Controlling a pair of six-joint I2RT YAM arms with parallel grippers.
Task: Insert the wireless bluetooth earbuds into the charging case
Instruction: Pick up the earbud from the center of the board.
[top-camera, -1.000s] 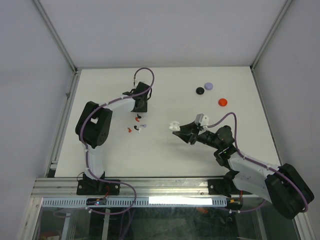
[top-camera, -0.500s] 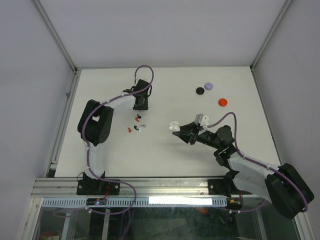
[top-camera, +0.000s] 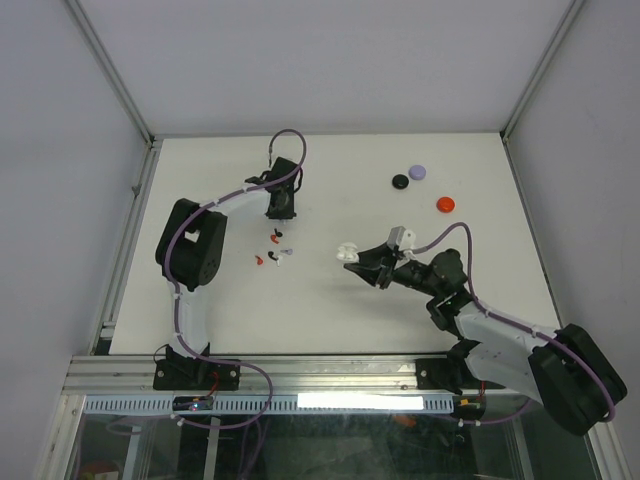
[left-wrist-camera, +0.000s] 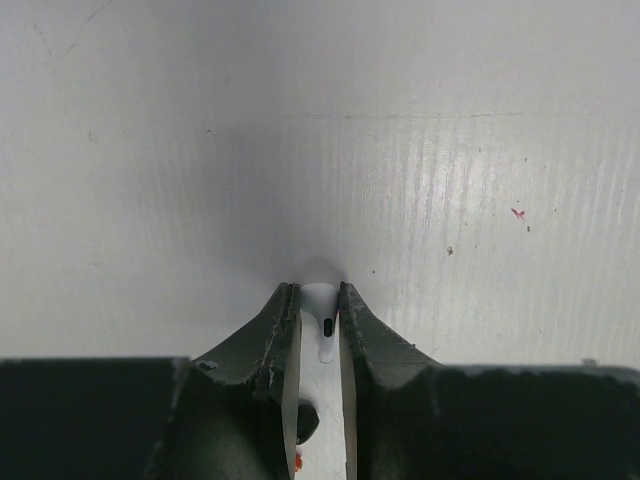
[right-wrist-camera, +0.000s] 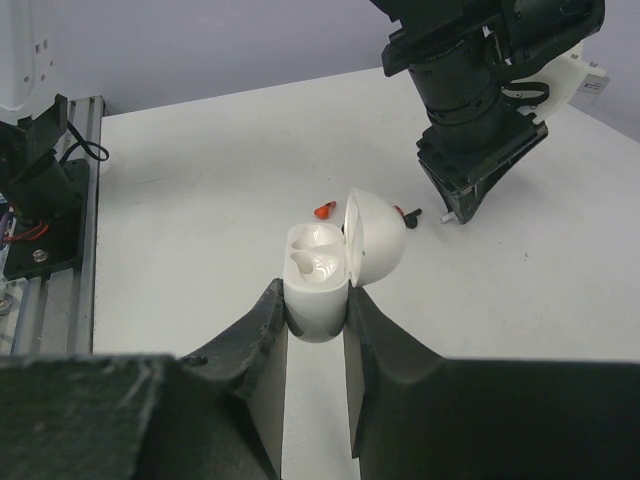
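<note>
table (top-camera: 400, 310): walls run close along the left, right and far edges, with open room mid-table between the arms. The right gripper (right-wrist-camera: 316, 312) is clamped on the white charging case (right-wrist-camera: 318, 285), lid flipped open and wells up, presented as the receiver I'd say. The left gripper (left-wrist-camera: 319, 294) at far left is pinched narrow on a white earbud (left-wrist-camera: 318, 312). Three discs (top-camera: 417, 172) sit far right, well apart and off the path. The loose earbuds (top-camera: 276, 250) lie just near of the left gripper, so the transfer route to the case passes beside them.
</note>
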